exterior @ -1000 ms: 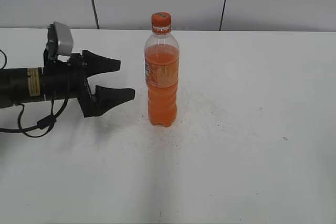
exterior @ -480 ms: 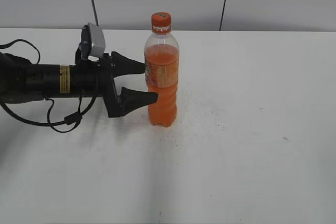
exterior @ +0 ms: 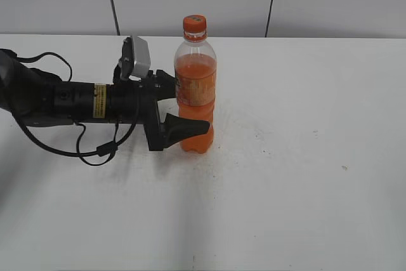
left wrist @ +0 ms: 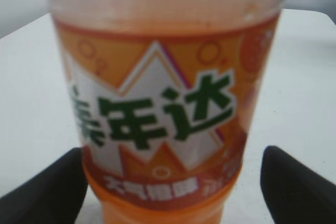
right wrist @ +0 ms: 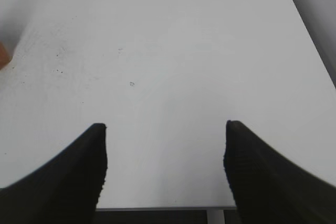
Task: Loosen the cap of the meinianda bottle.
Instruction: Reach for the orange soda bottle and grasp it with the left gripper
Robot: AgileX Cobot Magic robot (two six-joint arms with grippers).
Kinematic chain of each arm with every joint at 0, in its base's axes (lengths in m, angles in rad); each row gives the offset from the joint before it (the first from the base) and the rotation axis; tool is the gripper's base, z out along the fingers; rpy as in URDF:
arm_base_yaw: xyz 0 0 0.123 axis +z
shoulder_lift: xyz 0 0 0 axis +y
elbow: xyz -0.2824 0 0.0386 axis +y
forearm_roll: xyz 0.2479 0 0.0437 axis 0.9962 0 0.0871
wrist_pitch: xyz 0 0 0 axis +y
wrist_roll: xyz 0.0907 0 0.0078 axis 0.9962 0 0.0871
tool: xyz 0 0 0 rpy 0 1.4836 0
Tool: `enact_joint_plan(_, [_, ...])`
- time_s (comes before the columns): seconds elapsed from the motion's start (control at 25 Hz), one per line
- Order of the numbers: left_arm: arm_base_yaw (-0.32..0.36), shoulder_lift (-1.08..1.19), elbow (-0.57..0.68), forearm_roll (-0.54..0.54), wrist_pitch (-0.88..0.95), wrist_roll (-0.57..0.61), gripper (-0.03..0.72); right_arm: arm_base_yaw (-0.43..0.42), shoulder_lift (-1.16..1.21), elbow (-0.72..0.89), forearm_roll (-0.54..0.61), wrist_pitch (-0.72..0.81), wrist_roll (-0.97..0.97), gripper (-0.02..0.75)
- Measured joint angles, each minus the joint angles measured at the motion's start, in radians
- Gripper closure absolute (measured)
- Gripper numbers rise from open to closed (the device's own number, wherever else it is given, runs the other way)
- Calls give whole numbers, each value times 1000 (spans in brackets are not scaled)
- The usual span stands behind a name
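Exterior view: the meinianda bottle (exterior: 195,99) stands upright on the white table (exterior: 304,176), a little left of the middle, with the cap (exterior: 195,24) on its neck and nothing touching the cap. The left gripper (exterior: 185,107) reaches in level from the left, its jaws spread so that one finger passes behind the bottle and the other (exterior: 184,129) lies in front of its lower body; whether either finger presses the plastic cannot be told from this angle. The right arm does not appear. By my judgement the task is at its first step: the bottle is being bracketed for a steadying hold, while the closing of that hold and the twist on the cap are left to do.

Left wrist view: the bottle's label (left wrist: 157,119) fills the picture, slightly blurred, with a dark fingertip (left wrist: 44,192) at each lower corner, apart from each other and flanking the bottle. The cap is cut off above.

Right wrist view: the right gripper (right wrist: 165,166) hangs over bare table with its fingers wide apart, holding nothing; a sliver of orange (right wrist: 4,55) shows at the left edge, too small to name.
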Motion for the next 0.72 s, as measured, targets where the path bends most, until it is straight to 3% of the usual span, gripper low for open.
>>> enact_joint_plan(0.32, [-27, 0, -5, -23, 37, 0, 137, 0, 0, 0, 0, 0, 0, 215])
enact_joint_plan(0.72, [-28, 0, -6, -40, 49, -1, 264, 0, 0, 0, 0, 0, 0, 215])
